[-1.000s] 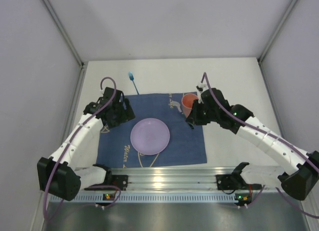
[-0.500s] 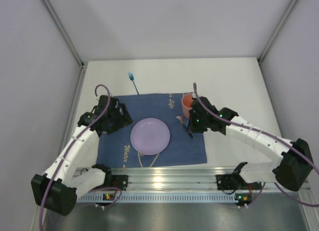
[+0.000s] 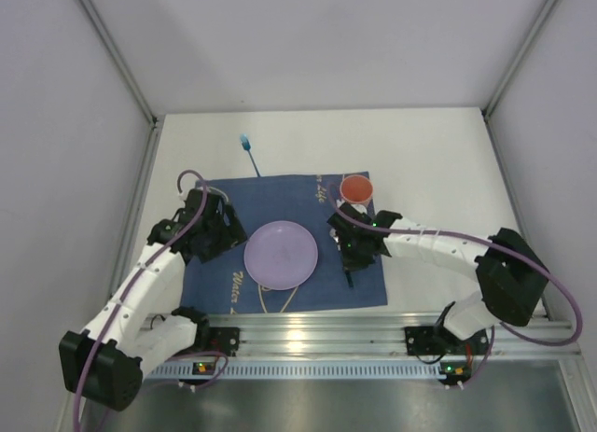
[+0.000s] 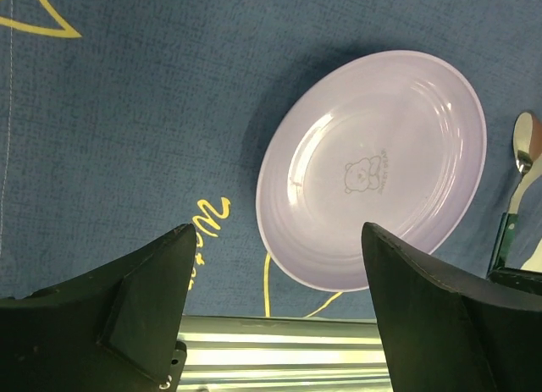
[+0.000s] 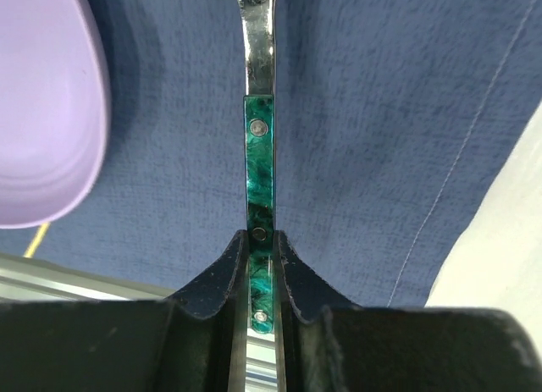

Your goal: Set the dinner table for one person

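The white worktop [image 3: 438,152] fills a walled bay, bare across its far and right stretches, with a silver rail [image 3: 317,331] along its near edge. A dark blue cloth [image 3: 280,194] lies left of centre, its near hem just beside the rail. The left arm [image 3: 140,283] reaches over the cloth's left side, the left jaws spread wide and empty. The right arm [image 3: 438,248] bends in from the right. A lilac plate [image 3: 281,255] sits at the cloth's middle. An orange cup [image 3: 355,188] stands near the cloth's far right corner. Just right of the plate, the right jaws are clenched on a spoon's [image 5: 259,163] green handle. Whether the spoon touches the cloth is hard to tell. Its bowl is cut off at the wrist view's top edge, and from above the wrist hides most of it. A blue utensil [image 3: 250,157], too small to identify, lies on bare worktop beyond the cloth's far edge.
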